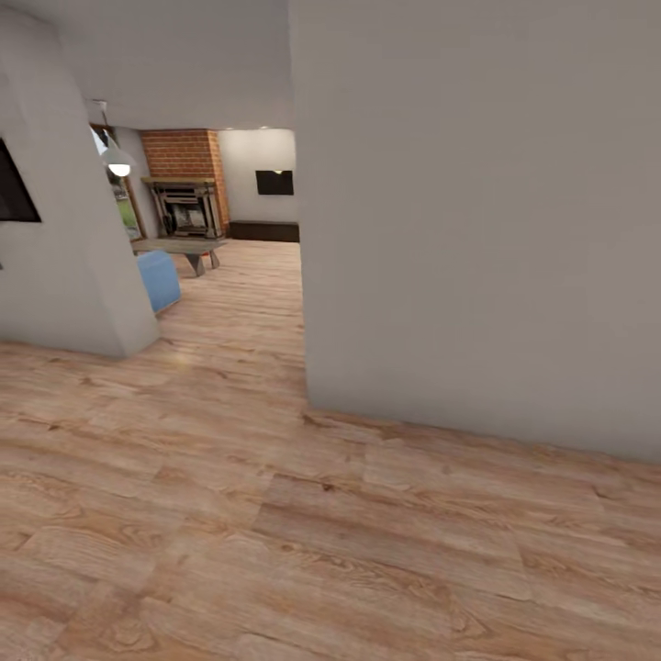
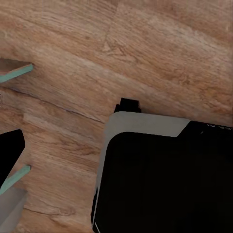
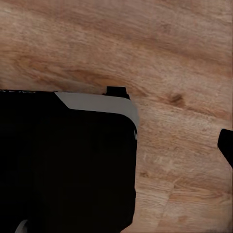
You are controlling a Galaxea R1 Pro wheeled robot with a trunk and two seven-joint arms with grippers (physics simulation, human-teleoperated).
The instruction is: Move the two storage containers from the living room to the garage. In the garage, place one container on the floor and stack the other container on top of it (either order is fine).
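while the living room lies ahead past a grey wall, no container is carried, the left gripper gapes empty, and the right gripper's fingers cannot be judged.

Even, soft indoor light; a lit pendant lamp glows; wrist views slightly blurred; shadows faint.

The floor is light wood plank, warm tan with darker brown grain and knots. Walls are plain grey-white. Far off, the fireplace is orange-red brick around a dark grey grate. The sofa corner is light blue. The TV is black, over a dark brown cabinet. In the left wrist view, the visible finger is black, and the robot base is black with a pale grey rim.
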